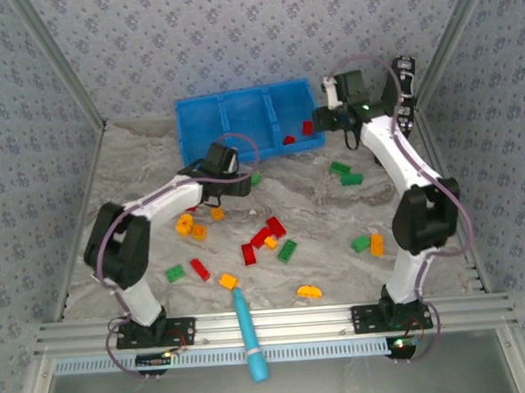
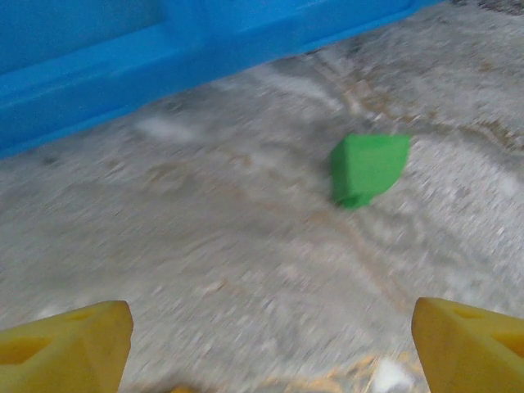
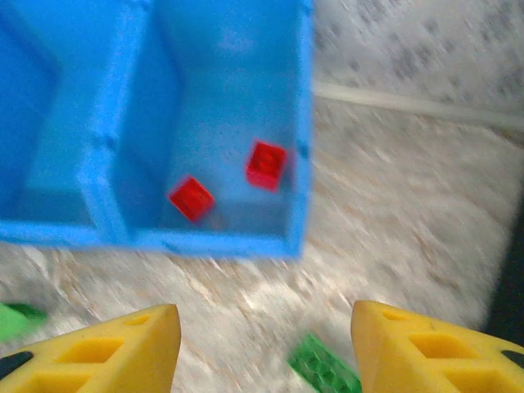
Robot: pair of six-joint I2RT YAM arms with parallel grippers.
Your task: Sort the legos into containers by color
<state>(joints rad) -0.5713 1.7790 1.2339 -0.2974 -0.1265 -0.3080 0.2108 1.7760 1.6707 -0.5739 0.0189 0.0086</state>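
The blue tray of containers (image 1: 240, 118) sits at the back of the table. Its right compartment (image 3: 221, 90) holds two red legos (image 3: 191, 197) (image 3: 266, 164). My right gripper (image 1: 320, 120) hovers at the tray's right end, and in the wrist view the right gripper (image 3: 266, 352) is open and empty over bare table, with a green lego (image 3: 323, 367) just below it. My left gripper (image 1: 247, 184) is in front of the tray; the left gripper (image 2: 270, 352) is open and empty. A green lego (image 2: 368, 168) lies ahead of it, apart from the fingers.
Loose red (image 1: 276, 227), green (image 1: 339, 168) and orange (image 1: 377, 243) legos are scattered over the grey table. A teal stick (image 1: 249, 334) lies across the front rail. An upright black case (image 1: 405, 85) stands at the back right, against the enclosure wall.
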